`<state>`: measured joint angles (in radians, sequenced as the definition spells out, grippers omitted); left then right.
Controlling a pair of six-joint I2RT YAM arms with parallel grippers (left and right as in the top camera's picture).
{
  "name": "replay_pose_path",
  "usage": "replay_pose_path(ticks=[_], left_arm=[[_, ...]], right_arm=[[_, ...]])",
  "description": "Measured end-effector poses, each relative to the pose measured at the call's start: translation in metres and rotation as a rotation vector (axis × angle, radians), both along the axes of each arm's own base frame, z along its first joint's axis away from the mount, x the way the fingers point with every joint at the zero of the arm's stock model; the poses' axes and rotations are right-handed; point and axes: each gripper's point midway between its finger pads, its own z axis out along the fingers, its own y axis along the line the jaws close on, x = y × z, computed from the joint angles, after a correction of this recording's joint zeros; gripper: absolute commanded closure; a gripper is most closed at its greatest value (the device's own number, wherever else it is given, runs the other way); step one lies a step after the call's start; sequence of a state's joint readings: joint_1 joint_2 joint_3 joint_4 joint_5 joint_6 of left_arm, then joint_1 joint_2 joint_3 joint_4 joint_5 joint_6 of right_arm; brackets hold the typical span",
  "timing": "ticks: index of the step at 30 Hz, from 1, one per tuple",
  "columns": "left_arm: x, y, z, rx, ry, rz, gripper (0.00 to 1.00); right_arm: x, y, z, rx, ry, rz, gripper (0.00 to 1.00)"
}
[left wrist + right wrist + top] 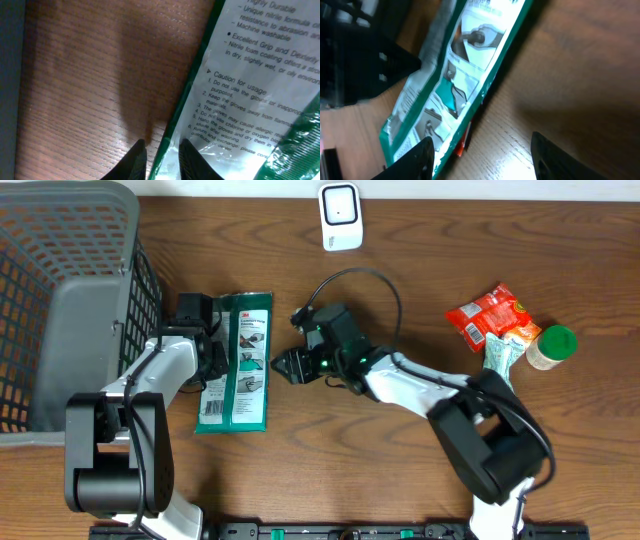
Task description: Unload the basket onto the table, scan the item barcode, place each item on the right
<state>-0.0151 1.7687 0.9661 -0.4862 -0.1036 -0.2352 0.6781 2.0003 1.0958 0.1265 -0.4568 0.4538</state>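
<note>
Close against the lens of the left wrist camera, two dark fingertips (134, 161) of the left gripper (162, 160) stand drawn in close together. The green left edge of the glove packet (250, 380) runs up between them, and they stand open above that edge. Dark print on the packet's clear face gives cautions for use.

Seen from overhead, everything is placed from this glove packet, which lies flat on the brown wooden table (450, 240), its length running away from the robot.

Far left of the packet stands a tall grey mesh basket (80, 330), reaching to the table's left edge. Between basket and packet, the white left arm reaches forward, its gripper over the packet's left side.

Just right of the packet, not touching it, sits the right gripper (487, 160). Its fingers stand wide apart with nothing between them, only a view of the packet's edge and bare wood. Its wrist camera looks along the packet, showing small pictures of gloves within the green border. The white right arm trails off to the right, and a black cable loops above it.

Beyond the packet and to its right, at the table's far edge, stands a small white scanner (340, 217).

Well to the right of the packet lies a red snack bag (490, 315), with a pale sachet (500, 357) just below it. Furthest right is a small jar with a green lid (552, 345).
</note>
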Motion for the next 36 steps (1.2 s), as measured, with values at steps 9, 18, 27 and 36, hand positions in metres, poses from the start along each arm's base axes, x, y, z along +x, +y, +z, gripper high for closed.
replay_pose_path(ticks=[9,18,27,36], left_arm=[[-0.002,-0.014,-0.001,-0.09,0.017,-0.012,0.76],[-0.01,-0.033,-0.003,-0.198,0.05,-0.037,0.76],[-0.011,-0.039,-0.003,-0.228,0.056,-0.065,0.76],[-0.012,-0.04,-0.002,-0.231,0.058,-0.089,0.75]], right_arm=[[-0.004,0.019,-0.011,0.057,0.025,-0.002,0.39],[-0.002,0.024,-0.007,0.091,0.054,-0.037,0.44],[-0.004,0.023,-0.019,0.088,0.118,-0.068,0.73],[-0.006,0.026,-0.028,0.106,0.151,-0.061,0.99]])
